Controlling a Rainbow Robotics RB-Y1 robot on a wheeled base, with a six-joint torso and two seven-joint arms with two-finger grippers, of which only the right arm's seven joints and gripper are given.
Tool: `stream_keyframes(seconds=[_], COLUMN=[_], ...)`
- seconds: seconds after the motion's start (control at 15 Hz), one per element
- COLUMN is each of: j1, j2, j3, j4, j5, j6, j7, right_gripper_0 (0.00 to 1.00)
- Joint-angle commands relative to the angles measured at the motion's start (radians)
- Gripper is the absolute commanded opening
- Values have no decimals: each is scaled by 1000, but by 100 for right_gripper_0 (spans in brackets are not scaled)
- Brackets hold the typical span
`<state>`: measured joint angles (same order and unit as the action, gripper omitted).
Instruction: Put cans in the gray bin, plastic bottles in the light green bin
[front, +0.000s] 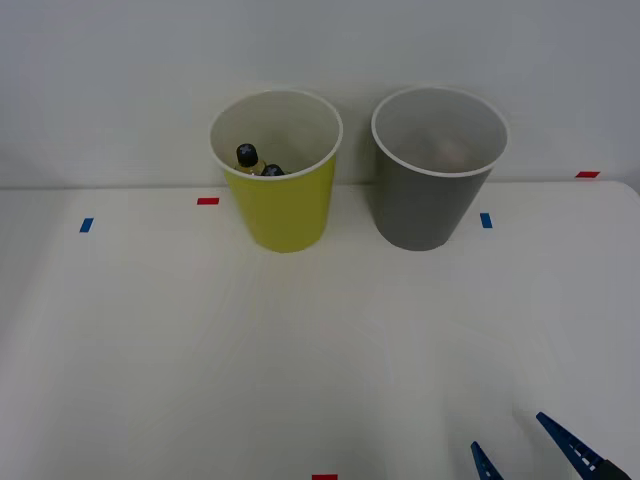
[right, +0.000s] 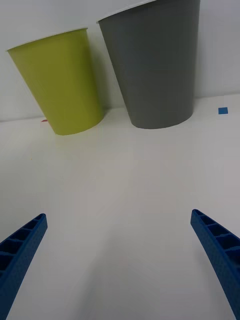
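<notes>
Front view high, looking down, wrist view low, seemingly nearer, both sharing light green bin (front: 285, 205), gray bin (front: 430, 200)

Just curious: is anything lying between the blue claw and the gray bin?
No. Between the open gripper and the gray bin there is bare white table, per the wrist view.

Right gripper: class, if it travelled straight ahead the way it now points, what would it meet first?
Probably the gray bin, which stands nearly dead ahead of the open right gripper; depth is uncertain.

White bench (front: 300, 340) here, with the light green bin (front: 285, 205) and the gray bin (front: 425, 205) standing upright side by side at its far edge. Small red and blue tape marks (front: 208, 201) dot the surface.
</notes>
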<state>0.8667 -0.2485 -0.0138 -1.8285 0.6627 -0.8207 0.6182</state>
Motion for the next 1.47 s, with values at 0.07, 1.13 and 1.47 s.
stream_keyframes(seconds=[0.07,1.13,1.47], j1=[0,0,0], j2=[0,0,0], j3=[0,0,0], j4=[0,0,0], j5=[0,0,0], j6=[0,0,0], j7=[0,0,0], right_gripper_0=[100,100,100])
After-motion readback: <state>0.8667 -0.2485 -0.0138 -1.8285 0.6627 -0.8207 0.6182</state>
